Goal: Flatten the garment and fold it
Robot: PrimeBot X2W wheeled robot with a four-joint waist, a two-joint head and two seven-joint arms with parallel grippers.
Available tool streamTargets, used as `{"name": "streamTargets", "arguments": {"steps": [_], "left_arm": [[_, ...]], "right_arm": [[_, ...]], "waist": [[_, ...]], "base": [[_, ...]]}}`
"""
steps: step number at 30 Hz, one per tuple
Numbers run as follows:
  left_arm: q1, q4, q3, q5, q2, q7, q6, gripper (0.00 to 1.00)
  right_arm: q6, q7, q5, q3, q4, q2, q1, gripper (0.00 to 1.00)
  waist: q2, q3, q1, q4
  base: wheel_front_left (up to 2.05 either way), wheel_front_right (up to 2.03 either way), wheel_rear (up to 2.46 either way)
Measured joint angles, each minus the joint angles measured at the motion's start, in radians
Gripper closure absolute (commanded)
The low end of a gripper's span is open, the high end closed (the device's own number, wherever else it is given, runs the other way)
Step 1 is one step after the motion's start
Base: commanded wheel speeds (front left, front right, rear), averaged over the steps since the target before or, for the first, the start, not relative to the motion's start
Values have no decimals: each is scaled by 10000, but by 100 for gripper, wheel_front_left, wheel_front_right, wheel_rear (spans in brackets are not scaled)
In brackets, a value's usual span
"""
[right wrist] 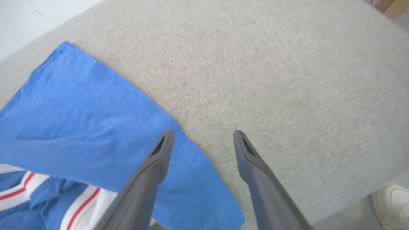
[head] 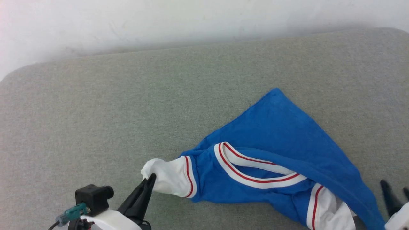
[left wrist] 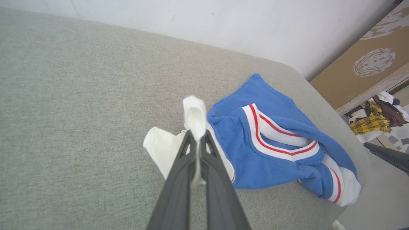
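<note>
Blue garment (head: 281, 127), one; left claw (head: 150, 177) pinches sleeve (head: 169, 175), right claw (right wrist: 203, 134) spread, seemingly above.

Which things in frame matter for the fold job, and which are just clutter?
Job: garment; left gripper, shut on its white sleeve; right gripper, open by its blue edge; grey work surface.
Lying about: plaid clothes heap; brown board; pale shoe.

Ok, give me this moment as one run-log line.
left end effector: shut on garment at white sleeve | right end effector: open, empty, by blue edge | garment: bunched, not yet flat
</note>
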State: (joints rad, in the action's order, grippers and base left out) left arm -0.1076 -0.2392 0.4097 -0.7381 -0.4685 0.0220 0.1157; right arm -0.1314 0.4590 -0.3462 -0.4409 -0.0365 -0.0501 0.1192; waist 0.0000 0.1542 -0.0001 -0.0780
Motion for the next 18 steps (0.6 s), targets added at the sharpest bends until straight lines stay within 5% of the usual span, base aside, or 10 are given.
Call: {"name": "streamTargets", "arguments": {"steps": [10, 18], "left_arm": [[914, -278, 288, 385, -2, 61, -270, 100], [1749, -466, 529, 642, 84, 192, -460, 100]], "right_arm": [[0, 1528, 274, 663, -2907, -727, -2378, 0], [0, 2454, 1093, 2180, -1026, -1406, -5025, 0]], "waist": [[0, 724, 2, 331], [0, 1720, 4, 875]], "base": [[0, 0, 0], [0, 0, 0]]}}
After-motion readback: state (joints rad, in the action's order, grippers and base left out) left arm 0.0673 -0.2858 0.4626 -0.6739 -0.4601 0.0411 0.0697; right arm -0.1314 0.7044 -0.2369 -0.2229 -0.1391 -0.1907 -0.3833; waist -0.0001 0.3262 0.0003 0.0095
